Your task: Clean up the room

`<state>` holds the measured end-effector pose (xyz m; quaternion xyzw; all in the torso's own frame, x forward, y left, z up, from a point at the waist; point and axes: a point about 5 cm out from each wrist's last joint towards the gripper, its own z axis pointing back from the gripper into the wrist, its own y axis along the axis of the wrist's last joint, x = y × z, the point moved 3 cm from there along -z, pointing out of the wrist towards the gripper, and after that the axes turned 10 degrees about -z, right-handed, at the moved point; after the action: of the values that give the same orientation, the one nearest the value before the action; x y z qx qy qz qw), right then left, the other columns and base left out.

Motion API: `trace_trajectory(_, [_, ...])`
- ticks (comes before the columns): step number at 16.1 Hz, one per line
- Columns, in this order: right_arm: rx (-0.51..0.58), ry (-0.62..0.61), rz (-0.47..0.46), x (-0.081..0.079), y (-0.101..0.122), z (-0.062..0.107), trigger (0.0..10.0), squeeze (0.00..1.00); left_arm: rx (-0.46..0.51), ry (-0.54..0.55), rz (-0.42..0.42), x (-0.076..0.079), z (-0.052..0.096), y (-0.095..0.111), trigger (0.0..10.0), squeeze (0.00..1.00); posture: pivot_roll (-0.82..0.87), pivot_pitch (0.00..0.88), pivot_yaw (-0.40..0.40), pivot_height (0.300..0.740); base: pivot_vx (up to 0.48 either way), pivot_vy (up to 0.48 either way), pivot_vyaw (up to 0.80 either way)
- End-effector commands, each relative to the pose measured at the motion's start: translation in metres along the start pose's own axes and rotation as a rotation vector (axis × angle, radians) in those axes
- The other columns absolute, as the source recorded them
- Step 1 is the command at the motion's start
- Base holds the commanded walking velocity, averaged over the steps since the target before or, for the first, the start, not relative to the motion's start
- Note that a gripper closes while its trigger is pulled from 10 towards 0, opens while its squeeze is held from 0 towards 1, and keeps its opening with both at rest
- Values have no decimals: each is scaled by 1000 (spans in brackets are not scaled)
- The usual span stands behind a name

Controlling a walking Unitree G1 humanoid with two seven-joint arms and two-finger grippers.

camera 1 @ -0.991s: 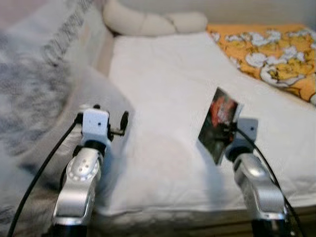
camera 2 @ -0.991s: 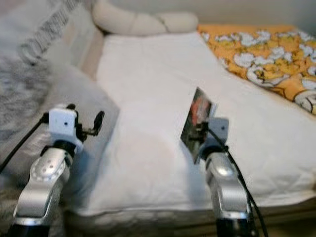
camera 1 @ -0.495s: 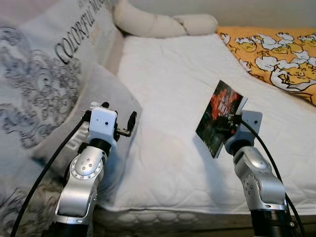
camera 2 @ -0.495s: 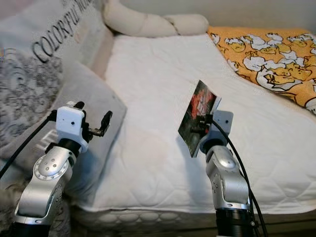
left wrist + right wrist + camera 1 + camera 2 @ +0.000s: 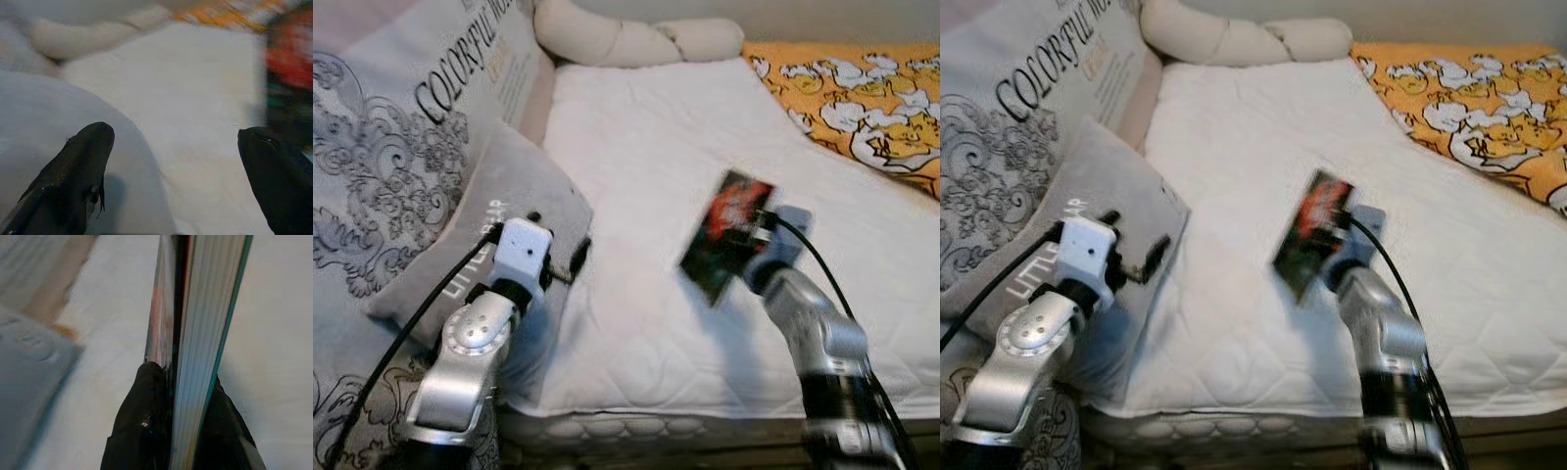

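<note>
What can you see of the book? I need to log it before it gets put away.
The book is thin, with a dark glossy cover showing red and some white, and pale page edges with a teal trim. It is closed, held on edge and tilted above the white mattress, not resting on it. The right gripper clamps it, one black finger on each side. Its cover picture is too blurred to read.

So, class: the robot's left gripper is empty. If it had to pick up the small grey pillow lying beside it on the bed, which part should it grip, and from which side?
Probably the grey pillow's free corner on the white mattress. It lies just ahead of the open left gripper, so come from the mattress side, since larger pillows crowd the other side.
</note>
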<state>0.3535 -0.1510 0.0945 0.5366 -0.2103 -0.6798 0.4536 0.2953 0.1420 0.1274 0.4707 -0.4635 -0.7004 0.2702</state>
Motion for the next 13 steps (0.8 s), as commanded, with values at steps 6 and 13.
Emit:
trace_trajectory(6, [-442,306,-222,-20,-14,-18,10000,0,-71,-338,29,4,33,-2,10000,565,115,0,24,740,0,0,0])
trace_trajectory(13, [-506,243,-104,-17,-26,-32,10000,0,-138,-458,58,21,54,-4,10000,561,153,0,17,740,0,0,0])
